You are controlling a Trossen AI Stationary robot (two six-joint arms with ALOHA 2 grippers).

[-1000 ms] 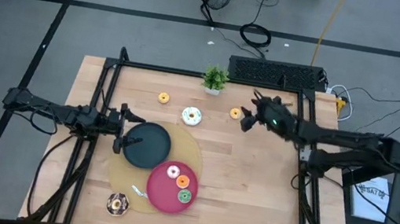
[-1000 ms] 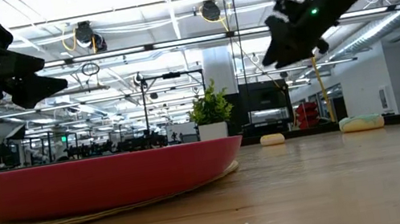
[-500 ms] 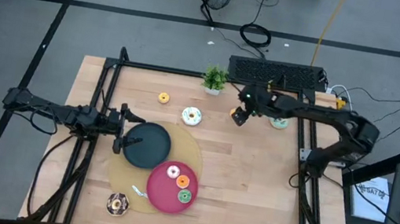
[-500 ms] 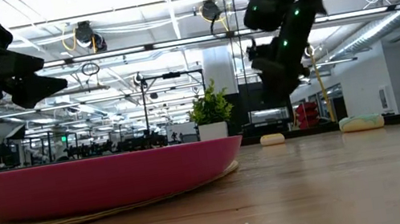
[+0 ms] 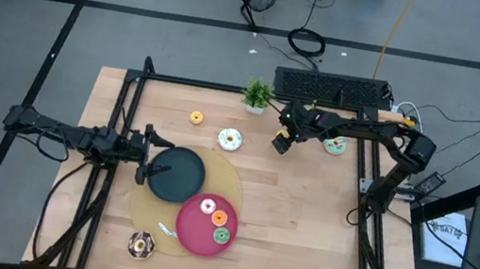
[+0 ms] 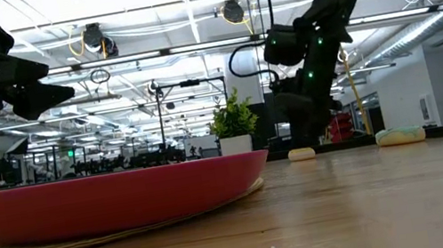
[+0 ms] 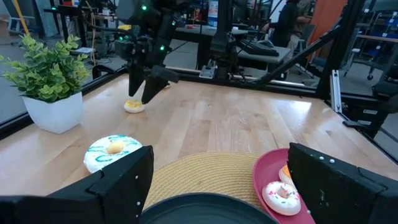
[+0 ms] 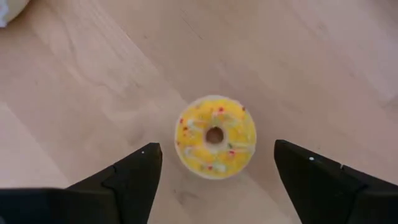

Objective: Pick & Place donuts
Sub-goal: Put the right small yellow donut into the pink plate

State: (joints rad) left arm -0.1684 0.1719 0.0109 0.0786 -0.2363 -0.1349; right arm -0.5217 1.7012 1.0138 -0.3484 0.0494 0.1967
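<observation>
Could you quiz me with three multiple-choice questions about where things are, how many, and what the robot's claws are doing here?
1. Where is the right gripper?
A. over the pink plate
B. directly above the yellow donut
C. beside the brown donut

2. How many donuts lie on the pink plate?
A. one
B. three
C. five

3. How do the right gripper's fingers stand?
A. open, on either side of the donut
B. shut on the donut
C. shut on nothing

Answers: 1 B, its wrist view looks straight down on that donut. 2 B, the high view shows three there. 3 A, the fingers stand apart with the donut lying untouched between.
</observation>
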